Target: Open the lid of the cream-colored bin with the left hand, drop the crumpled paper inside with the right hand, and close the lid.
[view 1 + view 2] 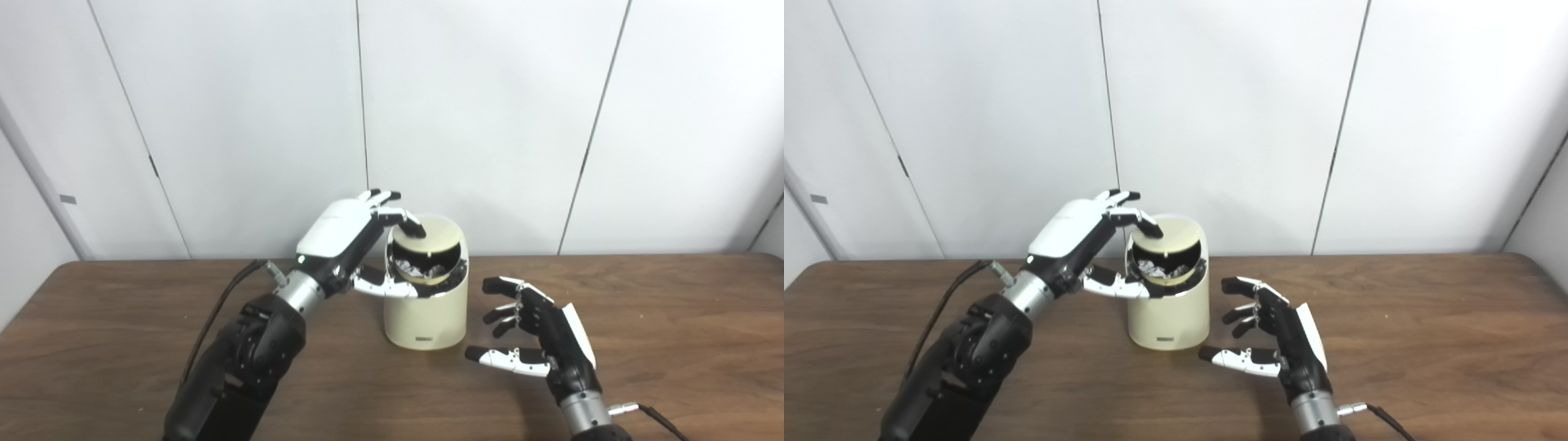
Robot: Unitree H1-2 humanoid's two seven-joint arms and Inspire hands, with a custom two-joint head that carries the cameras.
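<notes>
Bin [425, 312] sits upright on the wooden table [674, 343], roughly mid-scene, cream-colored w/ a small dark label low on its front. We see its lid [436, 236] tipped up at the back, so the mouth is open toward us. Crumpled paper [422, 267] lies inside, just below the rim, pale grey and wrinkled.

Our left hand [352, 236] is at the bin's upper left side. One fingertip rests on the top face of the raised lid, left of its middle, and the thumb reaches across to the rim below the opening. So that hand is resting on the lid, w/ the paper directly under the fingers, not touching them as far as we can tell.

Our right hand [539, 334] hangs above the table to the right of the bin, near it but apart. Fingers are spread and curled a bit, thumb stretched toward the bin's base; it holds nothing. Paper is up and left of this hand, w/ the bin wall between them.
</notes>
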